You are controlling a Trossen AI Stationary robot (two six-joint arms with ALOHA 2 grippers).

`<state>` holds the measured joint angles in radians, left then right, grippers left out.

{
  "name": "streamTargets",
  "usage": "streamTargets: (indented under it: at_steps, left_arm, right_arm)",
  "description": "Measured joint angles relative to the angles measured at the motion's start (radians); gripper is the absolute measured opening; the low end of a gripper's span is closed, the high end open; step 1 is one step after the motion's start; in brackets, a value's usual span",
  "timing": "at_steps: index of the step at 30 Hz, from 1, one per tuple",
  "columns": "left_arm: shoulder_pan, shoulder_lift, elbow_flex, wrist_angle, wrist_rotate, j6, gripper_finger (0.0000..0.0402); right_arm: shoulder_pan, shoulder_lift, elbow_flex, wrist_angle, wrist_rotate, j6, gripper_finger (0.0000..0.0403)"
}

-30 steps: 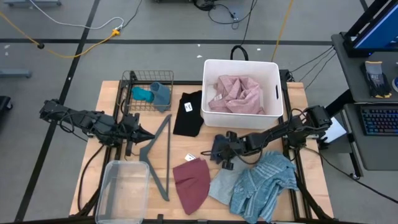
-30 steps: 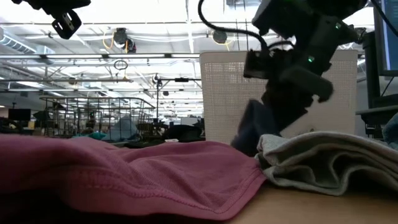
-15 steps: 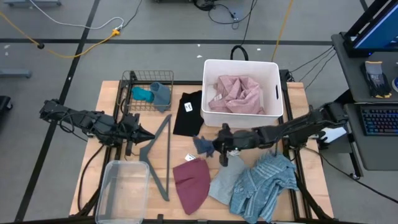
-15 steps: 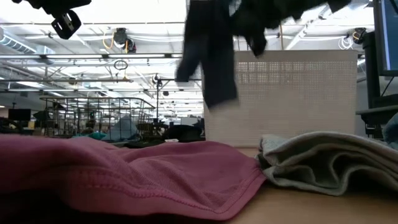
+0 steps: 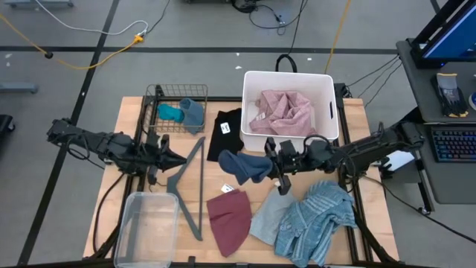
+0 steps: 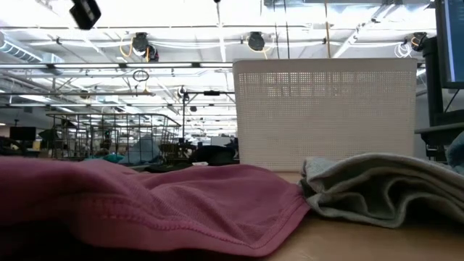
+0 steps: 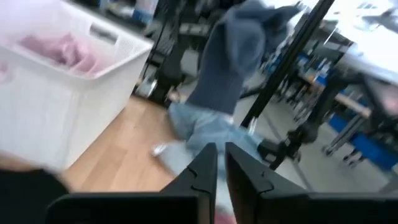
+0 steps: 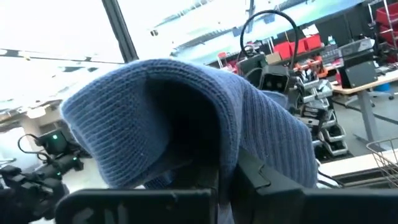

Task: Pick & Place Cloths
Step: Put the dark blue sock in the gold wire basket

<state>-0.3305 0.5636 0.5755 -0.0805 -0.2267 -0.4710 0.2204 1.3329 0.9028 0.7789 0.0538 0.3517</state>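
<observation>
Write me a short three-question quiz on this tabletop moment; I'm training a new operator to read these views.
1. True or false: the right hand is shut on the dark blue knitted cloth, lifted off the wooden table.
2. Which holds the crumpled pink cloth?
A. the black wire basket
B. the white perforated plastic bin
C. the clear plastic tub
3. Fill in: the grey plastic clothes hanger lies between the left hand and the ____ cloth near the table's front edge.

Key: 1 true; 2 B; 3 maroon.
</observation>
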Motion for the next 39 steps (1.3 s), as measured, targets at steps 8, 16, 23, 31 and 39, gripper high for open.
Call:
streamTargets:
  at_steps: [8,16,23,31,39]
  left_arm:
    - [0.000,0.169,0.000,0.377,0.000,0.127,0.0106]
    - [0.001,0.313,0.001,0.680,-0.010,0.219,0.0201]
    - [0.002,0.430,0.060,0.703,-0.073,0.242,0.0253]
    - [0.019,0.581,0.208,0.637,-0.126,0.294,0.0264]
    - [0.060,0.703,0.403,0.399,-0.103,0.281,0.0265]
  right_arm:
    - [-0.017,0.001,0.000,-0.008,-0.001,0.003,0.0002]
    - [-0.032,0.001,0.000,-0.046,-0.003,0.003,0.0002]
    - [-0.076,0.001,0.000,-0.099,-0.028,0.045,0.0002]
    - [-0.145,0.001,0.000,-0.131,-0.194,0.146,0.0001]
    - [-0.190,0.001,0.000,-0.203,-0.317,0.161,0.0001]
